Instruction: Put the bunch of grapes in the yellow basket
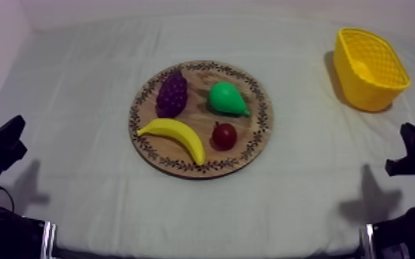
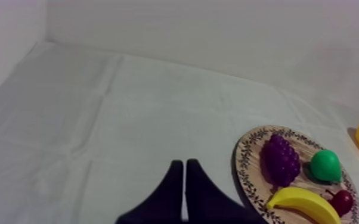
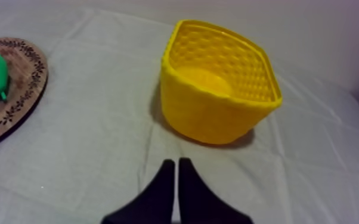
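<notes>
**A:** What's the surface?

**B:** A table under a grey-white cloth, with a plain pale wall behind. The biggest thing on it is the round wooden board with a patterned rim, mid-table.

**A:** And the container?

**B:** The yellow openwork basket stands at about two o'clock from the board, well apart from it. From the right wrist I see nothing inside it.

**A:** What does the board hold?

**B:** Four toy fruits. There is a curved yellow banana at seven o'clock and the dark purple bunch of grapes at ten. A glossy green pear is at one and a small red fruit at five.

**A:** How do the grapes lie?

**B:** Flat on the wood, long axis roughly on the one-to-seven line, with the banana just beside the lower end.

**A:** The grippers?

**B:** The left gripper has its black fingers pressed together in a narrow wedge and holds nothing. The right gripper is the same, and it faces the basket.

**A:** Which arm is nearer?

**B:** The left, I'd judge. The grapes are on the board's left half, at about two o'clock from that gripper. From the right gripper they lie at ten o'clock, beyond the pear, though the basket is on the right arm's side.
</notes>
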